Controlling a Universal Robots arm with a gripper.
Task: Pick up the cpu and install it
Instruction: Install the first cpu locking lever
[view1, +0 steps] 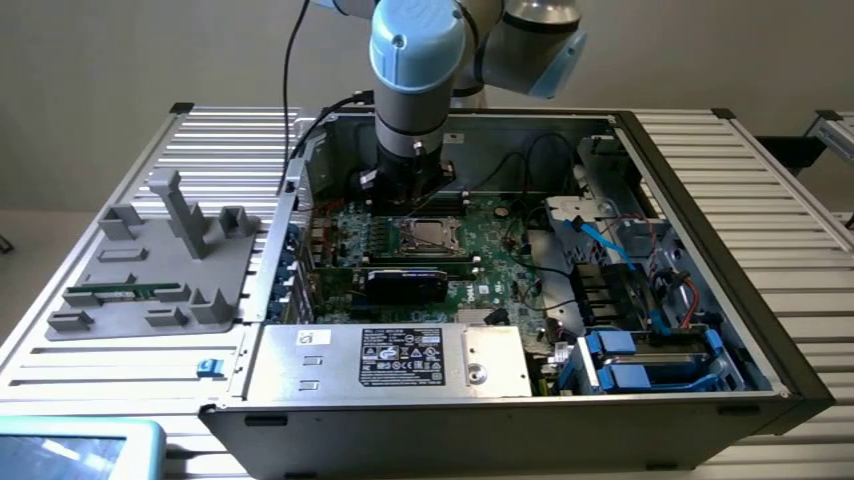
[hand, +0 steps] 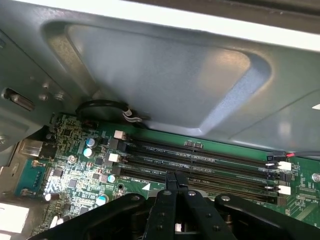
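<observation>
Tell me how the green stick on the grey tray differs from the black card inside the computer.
The stick is green and thin; the card is black and bulkier. The stick lies on the tray outside the case; the card sits on the board inside it. The gripper touches neither.

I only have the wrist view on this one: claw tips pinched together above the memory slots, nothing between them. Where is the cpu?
Observer: In the exterior view the cpu lies in the motherboard socket, just on the camera's side of the claw.
Operator: What's outside the case?
Observer: A grey fixture sits on the exterior view's left, with a green memory stick lying in it.
Operator: And the arm?
Observer: The arm comes straight down into the open case.
</observation>
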